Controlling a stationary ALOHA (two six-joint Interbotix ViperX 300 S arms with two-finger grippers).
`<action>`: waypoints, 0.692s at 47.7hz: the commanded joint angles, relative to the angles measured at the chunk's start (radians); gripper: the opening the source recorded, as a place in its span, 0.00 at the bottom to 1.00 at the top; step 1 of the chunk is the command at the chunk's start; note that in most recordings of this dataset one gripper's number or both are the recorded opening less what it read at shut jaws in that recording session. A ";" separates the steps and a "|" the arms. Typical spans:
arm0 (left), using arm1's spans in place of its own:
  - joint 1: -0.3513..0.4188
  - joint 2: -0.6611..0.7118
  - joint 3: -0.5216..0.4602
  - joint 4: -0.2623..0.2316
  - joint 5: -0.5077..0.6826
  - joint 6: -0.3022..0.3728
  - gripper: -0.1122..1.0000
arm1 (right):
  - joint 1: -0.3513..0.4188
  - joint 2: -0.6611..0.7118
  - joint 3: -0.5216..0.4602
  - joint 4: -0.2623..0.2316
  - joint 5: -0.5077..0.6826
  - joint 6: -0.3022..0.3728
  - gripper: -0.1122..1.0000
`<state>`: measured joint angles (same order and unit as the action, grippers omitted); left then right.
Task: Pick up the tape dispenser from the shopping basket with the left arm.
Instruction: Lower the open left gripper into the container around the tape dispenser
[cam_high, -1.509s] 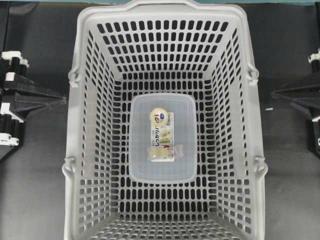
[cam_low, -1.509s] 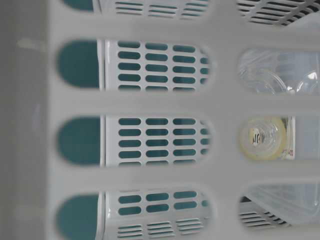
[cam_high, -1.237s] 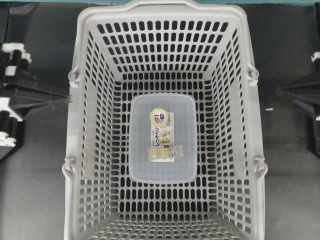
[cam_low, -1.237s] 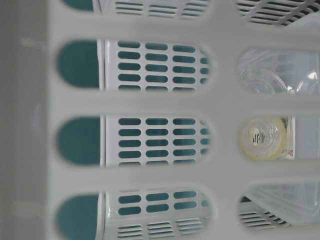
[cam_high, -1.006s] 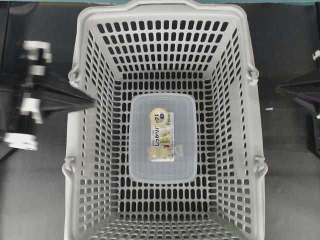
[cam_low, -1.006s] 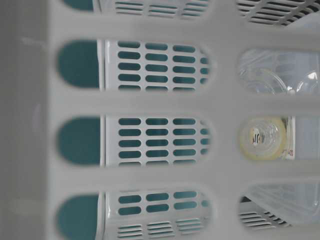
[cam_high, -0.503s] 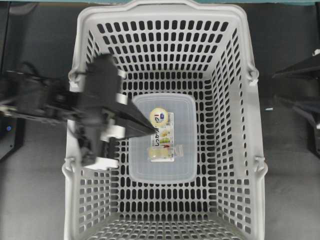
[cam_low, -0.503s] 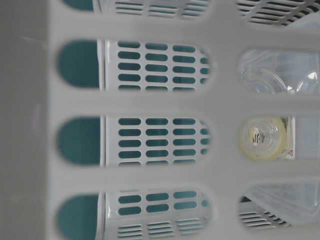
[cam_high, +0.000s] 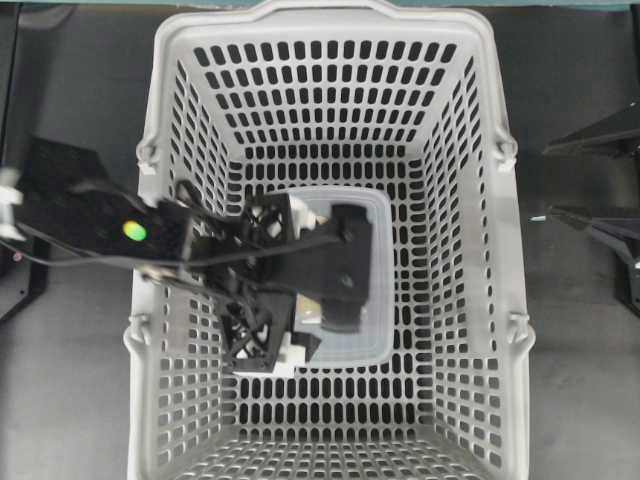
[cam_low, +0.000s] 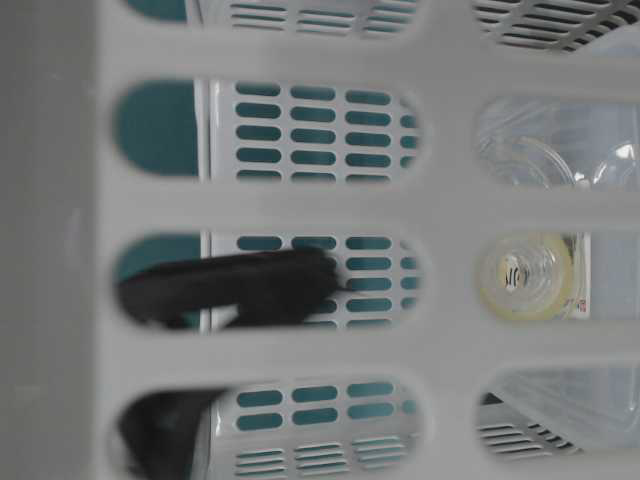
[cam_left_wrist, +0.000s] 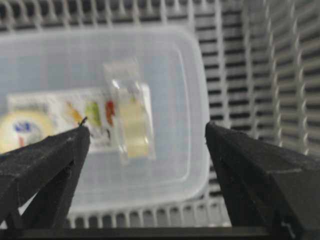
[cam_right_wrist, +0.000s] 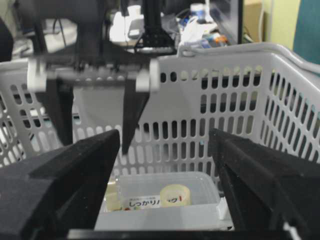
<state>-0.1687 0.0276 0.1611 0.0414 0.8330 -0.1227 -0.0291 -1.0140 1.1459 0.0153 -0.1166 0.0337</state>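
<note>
The tape dispenser (cam_high: 376, 262) is a small clear holder with yellowish tape, standing on a frosted box lying flat on the floor of the shopping basket (cam_high: 148, 120), its yellow-and-white label (cam_left_wrist: 60, 112) facing up. The left arm reaches in over the left rim. My left gripper (cam_high: 305, 285) hangs open above the box, pointing down, and hides most of it from overhead. In the left wrist view the left gripper (cam_left_wrist: 146, 129) straddles the box's end without touching it. One black finger (cam_low: 250, 285) shows through the basket wall. My right gripper (cam_high: 548, 180) stands open outside the right wall, empty.
The basket's slotted walls (cam_left_wrist: 280, 75) rise round the box on every side. Grey handles (cam_high: 506, 150) are hinged on the rim. The tape dispenser stands on the box across the label's end.
The left arm has swung from the table's left edge over the basket rim to above the box. Both grippers have gone from shut to open. The box has not moved.
</note>
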 joint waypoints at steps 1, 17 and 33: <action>-0.002 0.026 -0.023 0.002 0.009 -0.002 0.90 | 0.002 0.005 -0.017 0.003 -0.005 -0.002 0.72; 0.003 0.120 -0.009 0.003 0.008 -0.005 0.88 | 0.006 0.005 -0.006 0.003 -0.009 -0.002 0.72; 0.012 0.117 -0.014 0.003 0.008 0.017 0.40 | 0.012 0.005 0.009 0.003 -0.011 0.000 0.72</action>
<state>-0.1565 0.1534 0.1595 0.0414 0.8437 -0.1104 -0.0199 -1.0140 1.1612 0.0153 -0.1166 0.0322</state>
